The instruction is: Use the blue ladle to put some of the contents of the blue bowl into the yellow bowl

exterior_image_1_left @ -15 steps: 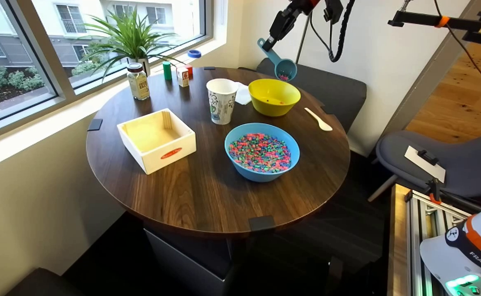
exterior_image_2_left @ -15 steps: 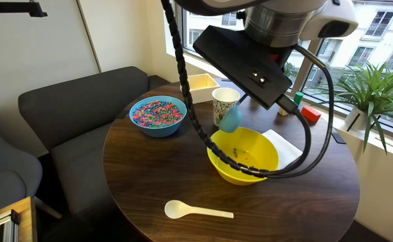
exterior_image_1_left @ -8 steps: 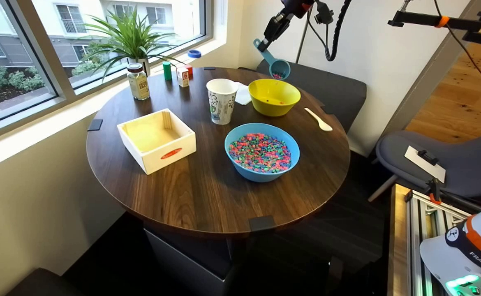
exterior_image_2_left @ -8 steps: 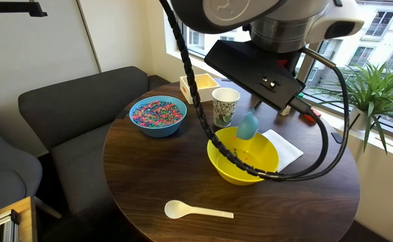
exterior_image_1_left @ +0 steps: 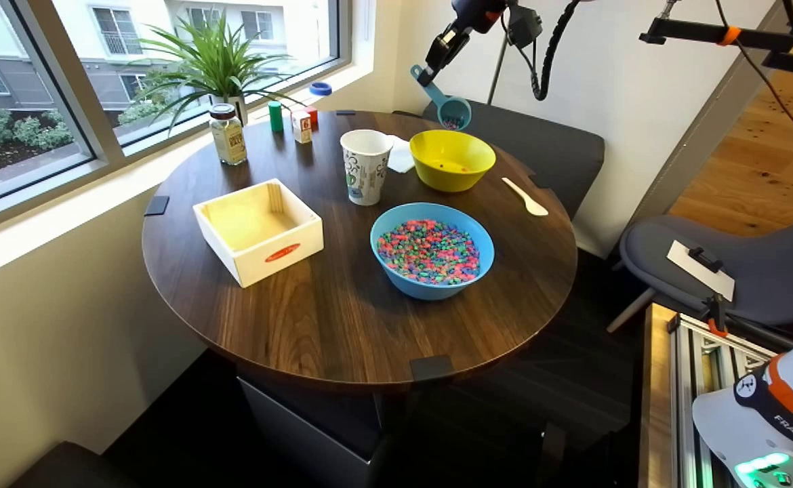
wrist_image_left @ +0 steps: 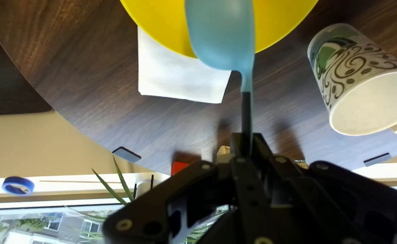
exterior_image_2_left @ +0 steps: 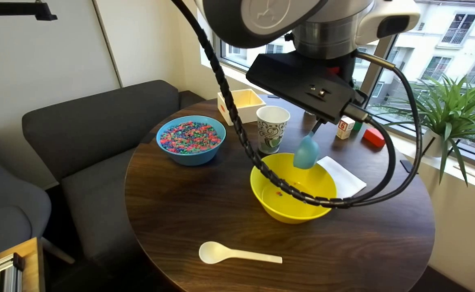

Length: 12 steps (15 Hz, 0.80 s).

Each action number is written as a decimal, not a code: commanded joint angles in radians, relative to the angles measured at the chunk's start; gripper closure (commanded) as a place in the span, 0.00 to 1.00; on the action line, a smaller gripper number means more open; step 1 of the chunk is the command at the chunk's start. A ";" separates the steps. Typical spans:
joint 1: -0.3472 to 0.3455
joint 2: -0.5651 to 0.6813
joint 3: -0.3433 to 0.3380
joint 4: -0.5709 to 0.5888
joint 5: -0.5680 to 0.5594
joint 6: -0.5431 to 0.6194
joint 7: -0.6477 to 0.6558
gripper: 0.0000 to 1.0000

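My gripper (exterior_image_1_left: 427, 73) is shut on the handle of the blue ladle (exterior_image_1_left: 454, 112), also seen in the wrist view (wrist_image_left: 246, 142). The ladle's cup (exterior_image_2_left: 306, 153) hangs tilted down over the napkin-side rim of the yellow bowl (exterior_image_1_left: 447, 177). Some contents (exterior_image_1_left: 452, 123) lie low in the cup near its lip. In the wrist view the cup's back (wrist_image_left: 220, 34) covers part of the yellow bowl (wrist_image_left: 164, 27). A few bits (exterior_image_2_left: 279, 194) lie on the yellow bowl's floor. The blue bowl (exterior_image_1_left: 430, 291) holds a broad mass of contents (exterior_image_1_left: 430, 252); it is out of the wrist view.
A paper cup (exterior_image_1_left: 366, 169) stands close to the yellow bowl. A white napkin (exterior_image_2_left: 343, 178) lies beside that bowl. A pale spoon (exterior_image_2_left: 241, 254), wooden box (exterior_image_1_left: 261, 237), jar (exterior_image_1_left: 227, 135) and small blocks (exterior_image_2_left: 345, 127) are on the round table. The arm's cable (exterior_image_2_left: 231, 101) hangs before the bowl.
The gripper and ladle have shifted away from the blue bowl, toward the napkin side of the yellow bowl. The ladle hangs more upright. The bowls have not moved.
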 commanded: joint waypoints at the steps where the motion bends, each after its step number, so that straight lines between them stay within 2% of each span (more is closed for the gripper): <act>1: 0.017 -0.019 0.010 -0.055 -0.092 0.058 0.082 0.98; 6: 0.040 -0.038 0.015 -0.104 -0.197 0.125 0.183 0.98; 12: 0.066 -0.066 0.004 -0.174 -0.392 0.227 0.331 0.98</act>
